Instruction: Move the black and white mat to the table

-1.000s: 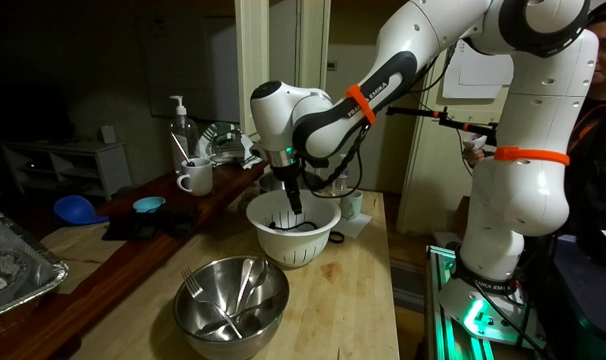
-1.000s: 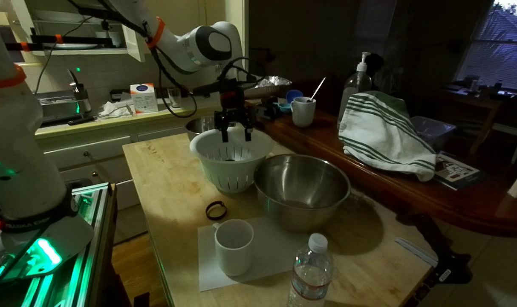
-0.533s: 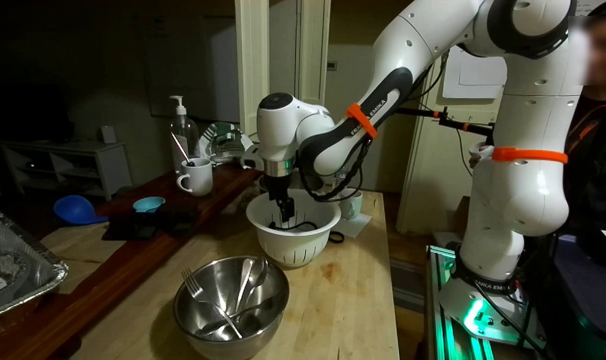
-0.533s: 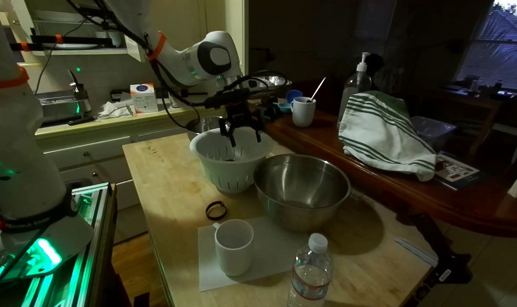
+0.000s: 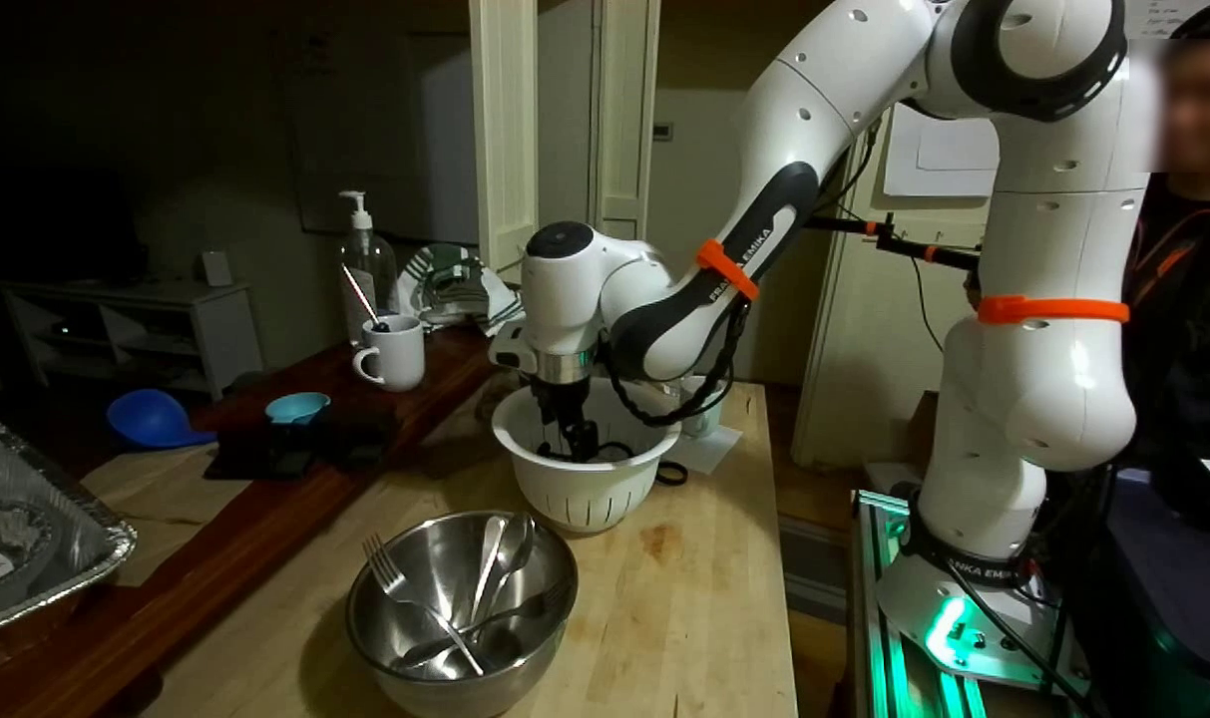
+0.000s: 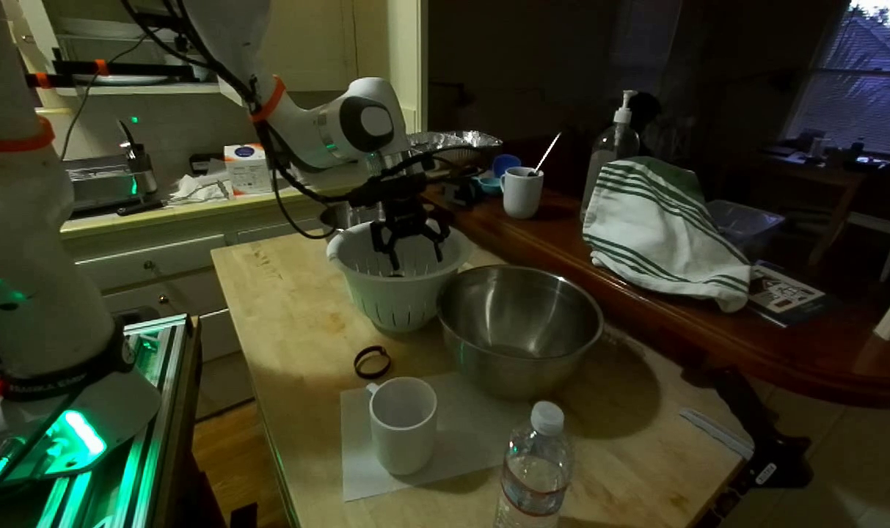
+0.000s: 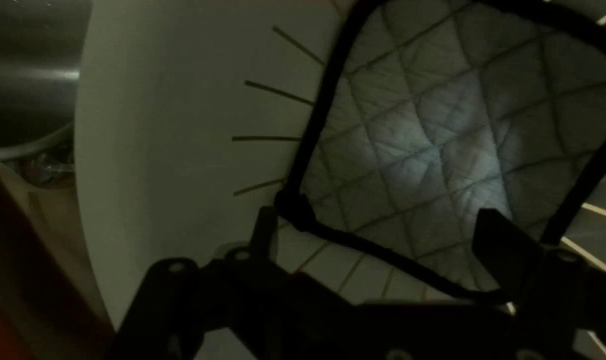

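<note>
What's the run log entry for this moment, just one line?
gripper: open, partly inside white colander | black and white mat: lying in colander, not gripped | contact: unclear | table: beneath colander, mat not yet there

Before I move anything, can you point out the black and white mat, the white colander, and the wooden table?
Black and white mat (image 7: 442, 145): wrist view, quilted middle.
White colander (image 5: 575, 489): in an exterior view, outer wall.
Wooden table (image 5: 699, 598): in an exterior view, bare top.
</note>
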Controlling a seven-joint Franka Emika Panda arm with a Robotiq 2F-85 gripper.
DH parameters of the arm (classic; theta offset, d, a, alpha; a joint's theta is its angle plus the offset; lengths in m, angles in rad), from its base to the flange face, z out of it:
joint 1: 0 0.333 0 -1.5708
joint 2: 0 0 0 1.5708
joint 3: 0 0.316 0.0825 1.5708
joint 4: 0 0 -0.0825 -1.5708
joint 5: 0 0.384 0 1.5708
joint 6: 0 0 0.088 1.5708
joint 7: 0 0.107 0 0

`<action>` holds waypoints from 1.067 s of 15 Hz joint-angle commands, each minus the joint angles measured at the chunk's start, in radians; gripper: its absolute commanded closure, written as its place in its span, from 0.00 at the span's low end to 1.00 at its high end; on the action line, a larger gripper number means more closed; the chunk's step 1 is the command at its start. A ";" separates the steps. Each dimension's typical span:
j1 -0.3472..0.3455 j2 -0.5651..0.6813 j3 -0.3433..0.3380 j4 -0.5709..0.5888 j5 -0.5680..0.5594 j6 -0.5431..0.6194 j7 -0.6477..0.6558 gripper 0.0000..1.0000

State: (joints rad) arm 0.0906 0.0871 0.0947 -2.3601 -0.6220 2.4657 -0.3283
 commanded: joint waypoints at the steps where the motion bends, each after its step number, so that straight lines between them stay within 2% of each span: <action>1: 0.005 -0.006 -0.001 -0.008 -0.025 -0.002 0.041 0.00; 4: 0.008 -0.008 0.001 -0.007 -0.031 -0.002 0.051 0.00; 9: -0.002 0.029 -0.009 0.006 -0.034 0.094 0.062 0.00; 12: -0.001 0.048 -0.015 0.016 -0.041 0.095 0.102 0.17; 13: 0.000 0.051 -0.017 0.015 -0.043 0.095 0.118 0.15; 14: 0.001 0.053 -0.020 0.012 -0.049 0.094 0.139 0.27; 16: 0.006 0.058 -0.027 0.017 -0.067 0.084 0.201 0.28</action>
State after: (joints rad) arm 0.0888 0.1232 0.0820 -2.3536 -0.6563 2.5374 -0.2123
